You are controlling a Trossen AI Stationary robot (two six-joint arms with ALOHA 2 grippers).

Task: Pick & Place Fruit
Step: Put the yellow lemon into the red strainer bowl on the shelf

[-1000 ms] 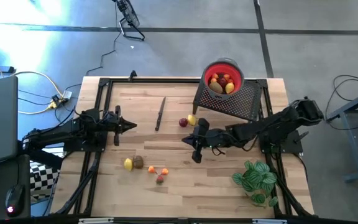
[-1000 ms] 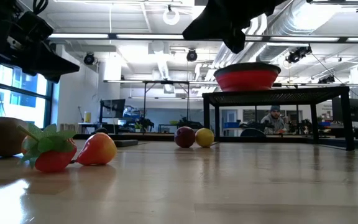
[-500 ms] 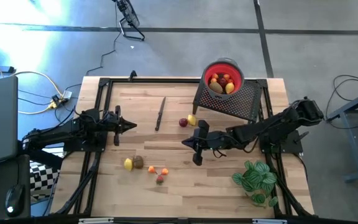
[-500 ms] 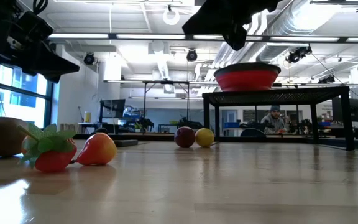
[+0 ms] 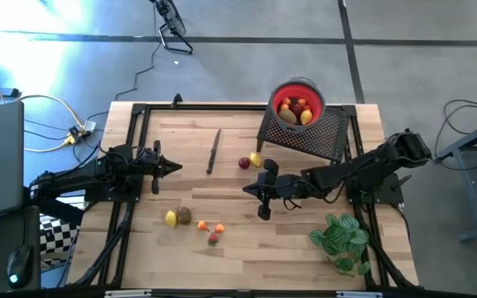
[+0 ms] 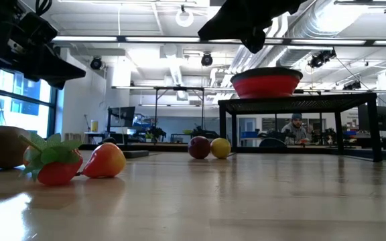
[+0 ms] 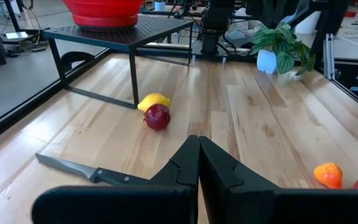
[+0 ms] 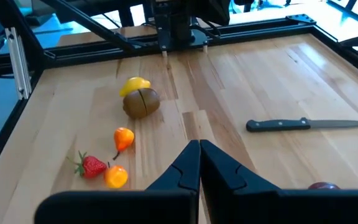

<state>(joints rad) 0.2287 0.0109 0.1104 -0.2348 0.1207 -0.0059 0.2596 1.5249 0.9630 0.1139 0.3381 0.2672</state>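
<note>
On the table (image 5: 305, 248) we find fruit in three places. Several pieces already lie in the red bowl (image 5: 298, 103), which stands on a black mesh stand (image 5: 309, 136) at the far right. A red fruit (image 5: 243, 163) and a yellow one (image 5: 256, 159) lie touching each other just in front of the stand. Nearer the front, a lemon (image 5: 171, 218) and a brown fruit (image 5: 184, 216) sit side by side, with two orange pieces (image 8: 123, 138) and a strawberry (image 8: 91, 166) close by.

We see the right gripper (image 5: 249, 190) above mid-table, fingers pressed together and holding nothing, between the red-and-yellow pair and the front cluster. The left gripper (image 5: 175, 169) waits at the left side, likewise closed and empty. A knife (image 5: 214, 151) lies well apart from all fruit, and a plant (image 5: 342, 238) stands at the front right corner.

We judge that no pick is under way. The risks from here:
- The jaws must spread before any descent; a closed tip would shove the fruit rather than grasp it.
- Round pieces roll readily, and a touching pair invites knocking one away while taking the other.
- The bowl is raised, so a low carry could strike the stand's edge.
- A loose pinch on a small rounded piece may let it slip in transit.
</note>
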